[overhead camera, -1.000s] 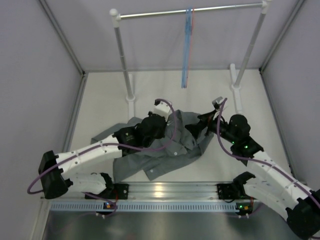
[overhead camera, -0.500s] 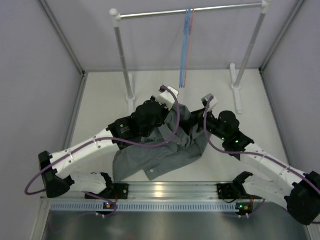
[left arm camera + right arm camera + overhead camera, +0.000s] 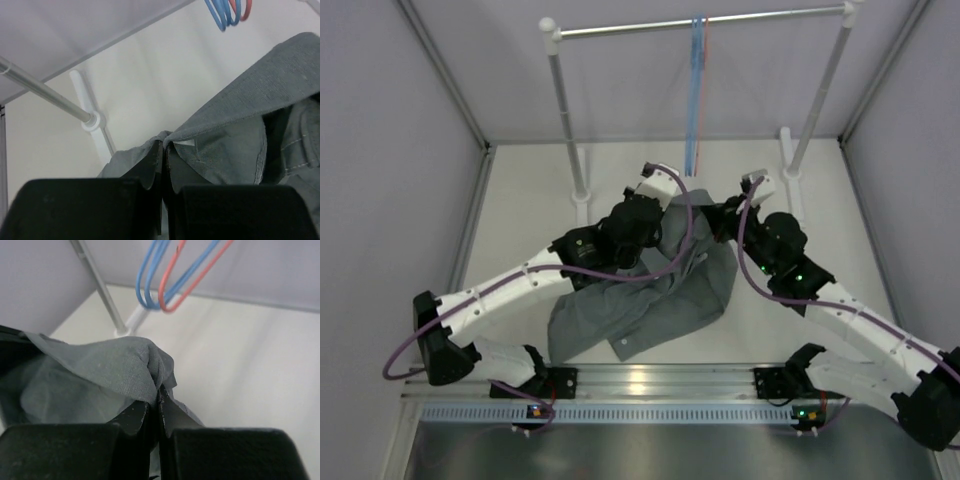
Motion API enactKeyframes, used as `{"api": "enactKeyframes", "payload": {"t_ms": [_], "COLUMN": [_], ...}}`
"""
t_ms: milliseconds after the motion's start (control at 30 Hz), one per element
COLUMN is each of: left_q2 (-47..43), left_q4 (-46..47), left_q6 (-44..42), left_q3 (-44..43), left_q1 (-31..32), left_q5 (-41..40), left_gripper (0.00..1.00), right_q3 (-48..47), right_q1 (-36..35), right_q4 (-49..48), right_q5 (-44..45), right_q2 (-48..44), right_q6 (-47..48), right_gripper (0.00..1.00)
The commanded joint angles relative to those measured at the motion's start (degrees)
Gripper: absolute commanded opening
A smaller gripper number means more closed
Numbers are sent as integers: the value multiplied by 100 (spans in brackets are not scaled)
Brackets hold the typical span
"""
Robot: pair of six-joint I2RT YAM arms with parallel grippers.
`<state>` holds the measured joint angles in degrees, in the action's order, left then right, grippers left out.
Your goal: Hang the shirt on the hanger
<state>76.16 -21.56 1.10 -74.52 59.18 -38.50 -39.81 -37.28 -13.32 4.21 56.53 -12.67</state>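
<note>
Colour notes: you see mostly greys, with one salmon wire and some blue.
Your shirt [image 3: 650,300] is plain mid-grey with no print, paler grey stitching on its seams and a sliver of white label under the collar. The hanger [image 3: 167,310] is salmon-pink; the hangers beside it [image 3: 146,305] are light blue. The rail [image 3: 720,20] is silver-grey. You see the left gripper [image 3: 163,155] and right gripper [image 3: 158,405] in black, the left arm [image 3: 510,295] and right arm [image 3: 860,335] in white with black joints, and purple cables [image 3: 665,265]. The table [image 3: 530,200] is off-white, the walls [image 3: 380,150] pale lilac-grey.
</note>
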Motion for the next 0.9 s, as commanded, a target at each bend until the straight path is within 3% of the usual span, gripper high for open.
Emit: {"api": "enactKeyframes", "payload": {"t_ms": [0, 167, 267, 333, 433, 533, 700, 833, 867], "left_q2": [161, 750, 1128, 1260, 1296, 1200, 962, 1120, 1172], "left_q4": [-199, -435, -673, -867, -1618, -2079, -1967, -1404, -1229], "left_q6": [180, -373, -496, -506, 150, 1239, 2218, 2429, 2438], "left_q3": [-711, -2450, -3434, -3552, -3342, -2754, -1228, -390, -309], "left_q1": [-12, 32, 252, 462, 507, 420, -283, -468, -486], "left_q5": [-1026, -1660, -2160, -2512, -2331, -1795, -414, -342, -247], "left_gripper": [0, 0, 0, 0, 0, 0, 0, 0, 0], "right_q3": [-658, -1756, -2503, -2863, -2709, -2016, -1320, -583, -502], "right_q1": [-183, -682, -1532, -1904, -2205, -2205, -2126, -1514, -1319], "right_q4": [57, 672, 1549, 2279, 2702, 2415, 2387, 1905, 1756], "right_q5": [1115, 1310, 2502, 3461, 3886, 3912, 4062, 3036, 2372], "right_q2": [-537, -705, -425, -143, -89, -265, -12, 305, 393], "right_q6": [-201, -53, 359, 466, 283, 221, -16, -498, -604], "right_gripper": [0, 0, 0, 0, 0, 0, 0, 0, 0]}}
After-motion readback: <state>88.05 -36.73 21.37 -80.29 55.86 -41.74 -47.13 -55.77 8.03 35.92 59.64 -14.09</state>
